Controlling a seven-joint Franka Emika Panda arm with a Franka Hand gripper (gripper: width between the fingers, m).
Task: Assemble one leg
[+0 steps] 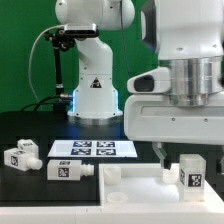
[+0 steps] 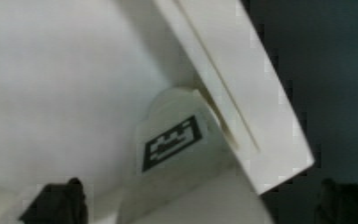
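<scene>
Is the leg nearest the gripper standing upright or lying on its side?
Upright: the leg stands with its tag facing the exterior camera, beside the open gripper. Three other legs lie on their sides.

White Panda arm [image 1: 92,40] w/ silver collar, blue-lit base, black-tipped pincer [image 1: 164,152].

Your exterior view sits low and close across the table from the robot base [image 1: 95,85], facing it over the marker board [image 1: 92,149]. Your wrist view looks down, very near, onto the white panel [image 2: 60,95], which both views share.
</scene>
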